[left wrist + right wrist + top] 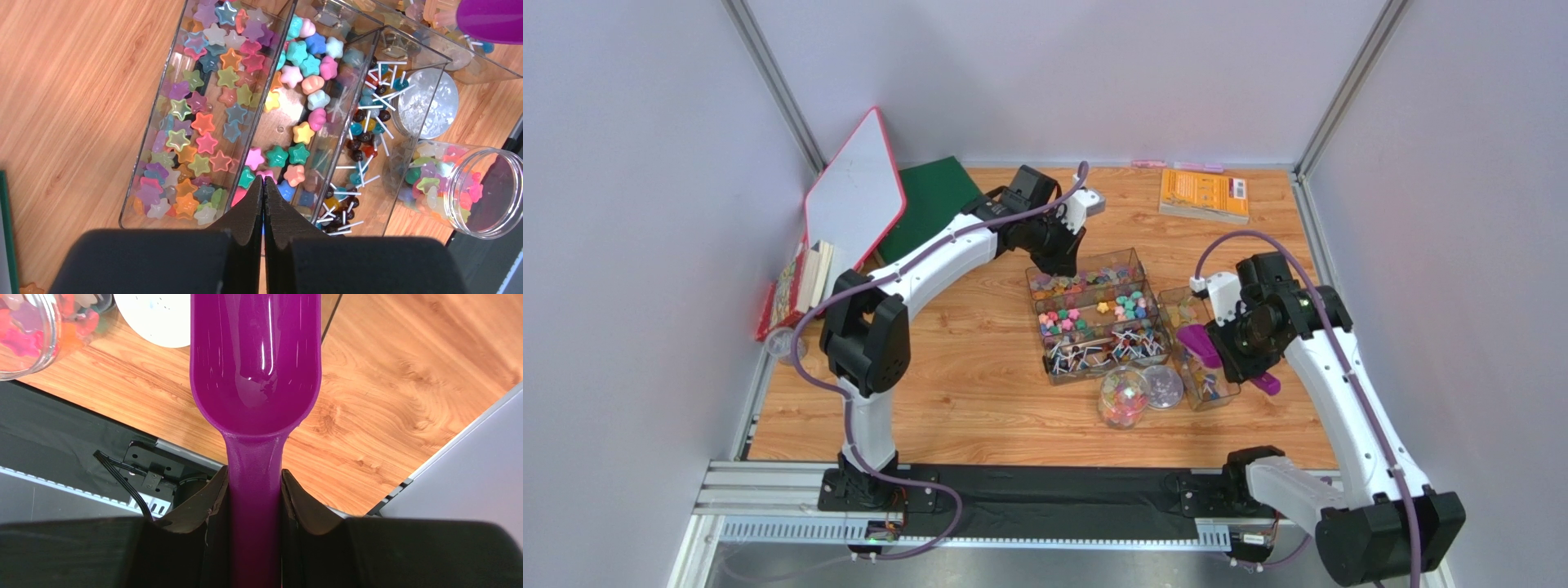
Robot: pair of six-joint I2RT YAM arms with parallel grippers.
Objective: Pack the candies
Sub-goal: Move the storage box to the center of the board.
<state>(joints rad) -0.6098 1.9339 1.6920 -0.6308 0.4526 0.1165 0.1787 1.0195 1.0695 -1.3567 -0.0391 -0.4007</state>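
Note:
The candies fill a clear three-part tray at mid-table: pastel stars, puffy stars and stick lollipops. A clear jar standing in front of the tray holds more star candies; its round lid lies beside it. My left gripper is shut and empty, hovering over the tray's far end. My right gripper is shut on the handle of the purple scoop, whose bowl is empty. It is held right of the tray.
A second clear tray sits under the scoop. An orange book lies at the back right. A green mat, a tilted whiteboard and stacked books are at the back left. A small cup stands at the left edge.

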